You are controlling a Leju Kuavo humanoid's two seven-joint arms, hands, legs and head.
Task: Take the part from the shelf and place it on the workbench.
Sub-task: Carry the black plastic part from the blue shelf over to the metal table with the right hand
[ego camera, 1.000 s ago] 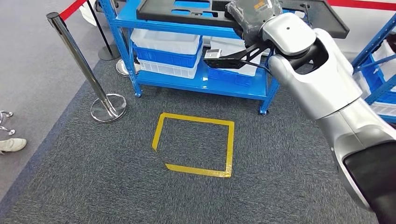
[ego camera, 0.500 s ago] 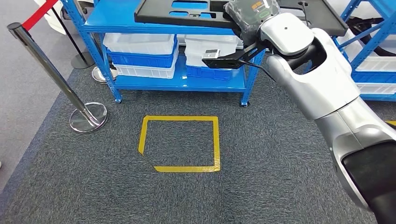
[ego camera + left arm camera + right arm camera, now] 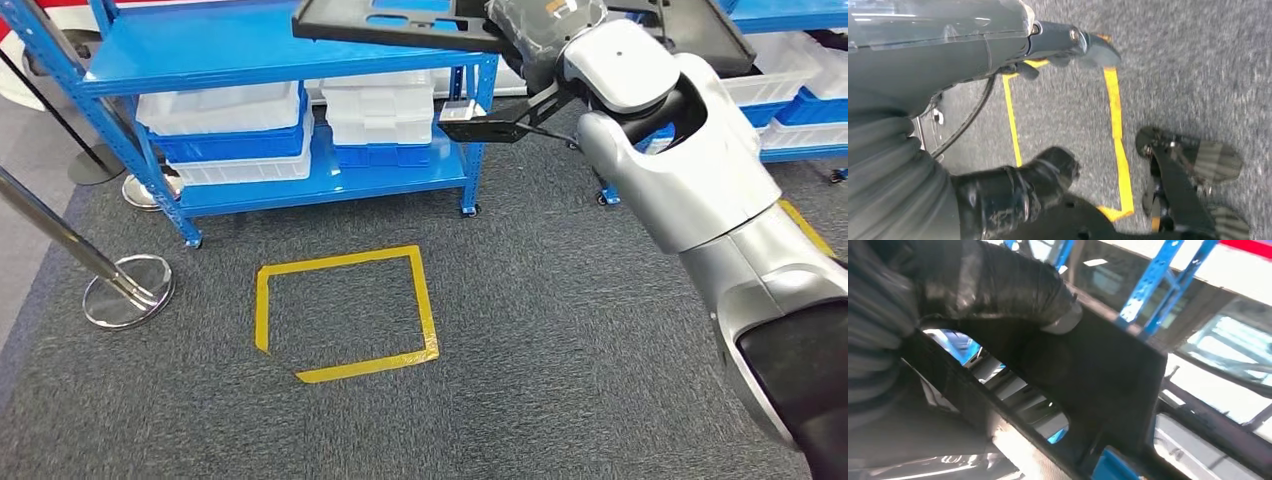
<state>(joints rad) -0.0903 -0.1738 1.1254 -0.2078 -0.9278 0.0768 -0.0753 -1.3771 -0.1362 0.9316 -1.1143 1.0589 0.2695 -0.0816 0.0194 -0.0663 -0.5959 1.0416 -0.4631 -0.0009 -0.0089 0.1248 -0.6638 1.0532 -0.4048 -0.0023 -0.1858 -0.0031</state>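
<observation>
The part [image 3: 392, 26] is a flat black panel with cut-outs, held high and level at the top of the head view. My right hand [image 3: 541, 32], under a clear plastic cover, grips it near its middle. In the right wrist view the thick thumb [image 3: 1013, 287] presses on the panel's dark surface [image 3: 1108, 375]. My left hand [image 3: 1013, 195] hangs over the carpet in the left wrist view, thumb and dark fingers [image 3: 1073, 44] apart, holding nothing.
A blue shelf [image 3: 280, 52] with white and blue bins [image 3: 225, 130] stands behind the panel. More blue racking with bins [image 3: 790, 100] is at the right. A chrome stanchion [image 3: 125, 288] stands at the left. A yellow tape square [image 3: 345, 315] marks the grey carpet.
The whole picture has slid left, so the camera has turned right. The right hand still holds the panel in the same raised pose.
</observation>
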